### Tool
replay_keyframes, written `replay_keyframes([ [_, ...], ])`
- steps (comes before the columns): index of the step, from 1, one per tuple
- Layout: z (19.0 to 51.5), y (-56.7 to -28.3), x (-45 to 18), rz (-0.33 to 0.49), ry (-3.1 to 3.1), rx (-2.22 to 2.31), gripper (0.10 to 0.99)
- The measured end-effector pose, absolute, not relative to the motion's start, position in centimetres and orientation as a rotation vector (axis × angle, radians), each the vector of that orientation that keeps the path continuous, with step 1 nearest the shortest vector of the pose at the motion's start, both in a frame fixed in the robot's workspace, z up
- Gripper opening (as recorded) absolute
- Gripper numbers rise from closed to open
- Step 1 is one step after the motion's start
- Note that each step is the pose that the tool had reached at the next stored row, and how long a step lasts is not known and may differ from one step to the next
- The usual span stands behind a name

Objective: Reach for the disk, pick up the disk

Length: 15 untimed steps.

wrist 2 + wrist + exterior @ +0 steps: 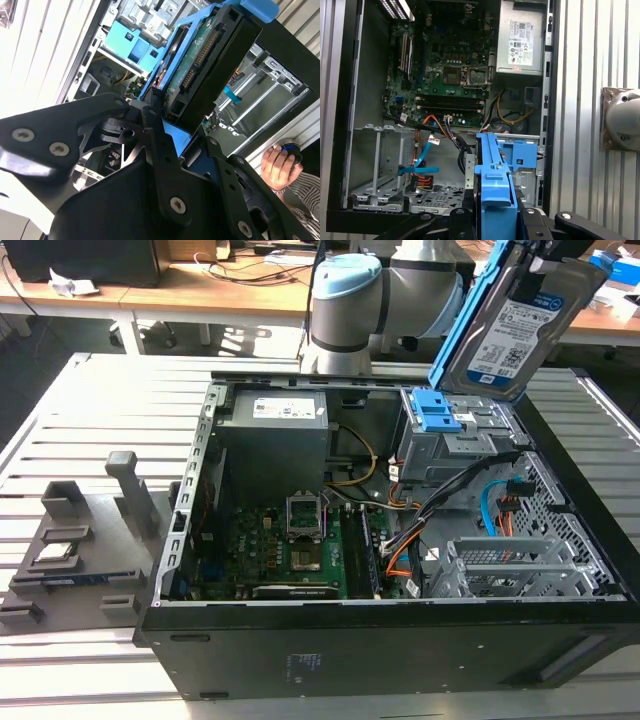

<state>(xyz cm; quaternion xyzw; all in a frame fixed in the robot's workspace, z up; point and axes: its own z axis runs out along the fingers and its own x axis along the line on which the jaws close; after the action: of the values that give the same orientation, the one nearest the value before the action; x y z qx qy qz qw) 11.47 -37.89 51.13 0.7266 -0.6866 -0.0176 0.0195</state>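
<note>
Above the open case: the disk (520,325) is being held aloft, tilted, at the exterior view's far right, above the drive cage.
Gripper: in the second wrist view, the gripper (172,112) fingers are being kept narrow, clamped on the disk's blue bracket (175,135), judged so the drive cannot slip.
Drive bay: the drive cage (455,445) below is being left vacant.
Bystander: a hand (277,167) is holding a small dark object.

The exterior view looks down obliquely into the open computer case (400,540); both wrist views look closely into it.
</note>
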Motion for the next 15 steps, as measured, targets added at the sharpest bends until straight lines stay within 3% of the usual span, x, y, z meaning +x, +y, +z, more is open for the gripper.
replay_keyframes([
  [15, 51.1, -41.6, 11.5, -0.055, -2.131, 2.255, 0.369],
])
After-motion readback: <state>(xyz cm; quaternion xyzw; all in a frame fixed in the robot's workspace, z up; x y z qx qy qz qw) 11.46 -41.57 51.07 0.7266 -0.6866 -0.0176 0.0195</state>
